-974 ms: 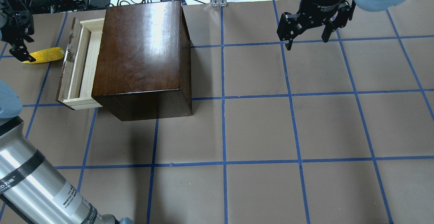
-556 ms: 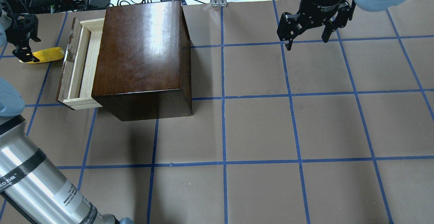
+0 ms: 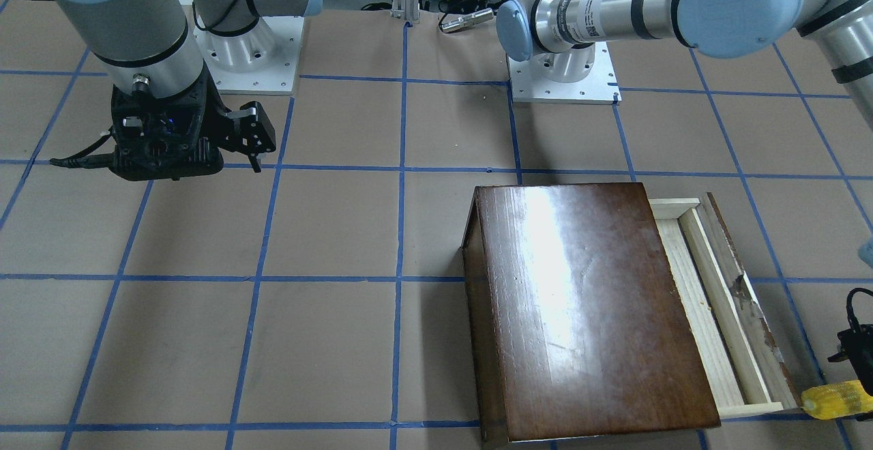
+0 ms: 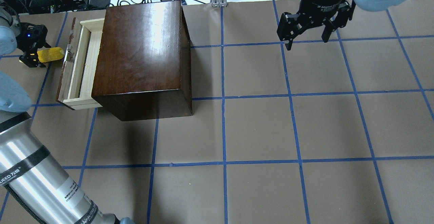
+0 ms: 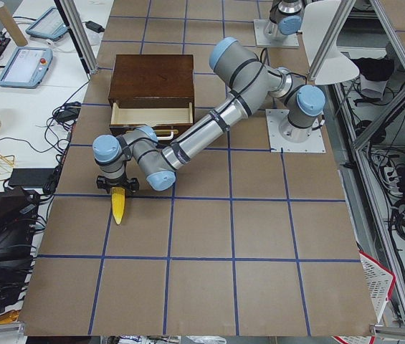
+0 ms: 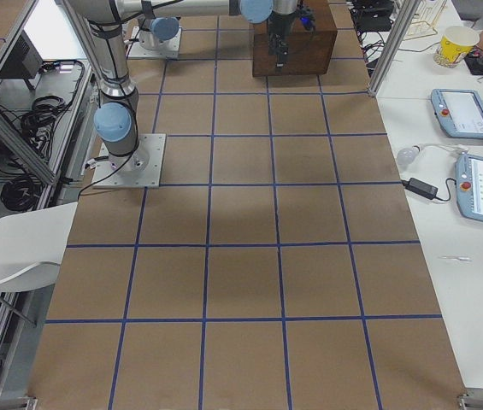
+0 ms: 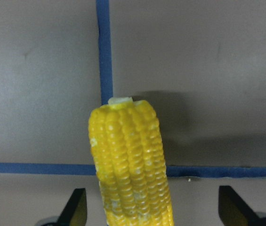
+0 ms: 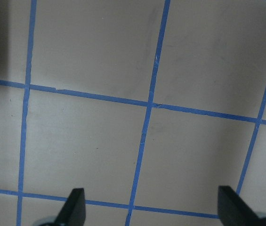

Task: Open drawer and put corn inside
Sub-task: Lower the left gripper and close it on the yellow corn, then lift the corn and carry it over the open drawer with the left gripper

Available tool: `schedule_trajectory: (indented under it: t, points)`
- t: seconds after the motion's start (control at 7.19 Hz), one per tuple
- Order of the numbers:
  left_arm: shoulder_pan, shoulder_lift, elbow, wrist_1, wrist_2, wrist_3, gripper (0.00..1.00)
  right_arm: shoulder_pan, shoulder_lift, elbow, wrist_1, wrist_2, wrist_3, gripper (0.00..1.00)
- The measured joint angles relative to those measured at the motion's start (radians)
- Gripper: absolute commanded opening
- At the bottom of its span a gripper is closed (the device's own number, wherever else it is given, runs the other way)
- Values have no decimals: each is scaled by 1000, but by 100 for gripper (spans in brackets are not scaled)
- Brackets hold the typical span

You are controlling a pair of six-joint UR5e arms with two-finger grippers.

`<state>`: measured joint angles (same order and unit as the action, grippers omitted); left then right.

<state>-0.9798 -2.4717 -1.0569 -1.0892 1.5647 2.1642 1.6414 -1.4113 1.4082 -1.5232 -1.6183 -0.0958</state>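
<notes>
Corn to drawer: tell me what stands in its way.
Only the drawer's own front panel: it stands upright between the corn, which lies just outside it, and the open tray. The corn must go over it. Nothing separates the left gripper from the corn; its open fingers straddle it.

corn (image 7: 130, 165) cut off below; left tool (image 7: 155, 209) mostly cropped

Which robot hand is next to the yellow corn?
The left end effector: it is open around the bumpy yellow corn cob. The right end effector hangs far from it.
</notes>
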Motion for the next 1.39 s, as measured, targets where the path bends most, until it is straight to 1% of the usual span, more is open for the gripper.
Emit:
schedule_trajectory:
  t: [0.14, 0.28, 0.42, 0.56, 0.7, 1.11, 1.25, 1.39]
  points:
    - [1, -10, 1, 0, -1, -7, 87, 0, 0, 0, 0, 0, 0, 100]
    - [1, -14, 3, 0, -1, -13, 52, 0, 0, 0, 1, 0, 1, 100]
    - [1, -14, 5, 0, -1, -16, 20, 0, 0, 0, 0, 0, 1, 100]
    - [1, -12, 7, 0, -2, -17, 3, 0, 0, 0, 0, 0, 0, 100]
    - [1, -7, 8, 0, -2, -18, 0, 0, 0, 0, 0, 0, 0, 100]
    - [1, 23, 9, -14, -5, -33, 0, 0, 0, 0, 0, 0, 1, 100]
    - [0, 49, 9, -50, -13, -79, 0, 0, 0, 0, 0, 0, 0, 100]
    - [-2, 88, 9, -109, -26, -177, 0, 0, 0, 0, 0, 0, 0, 100]
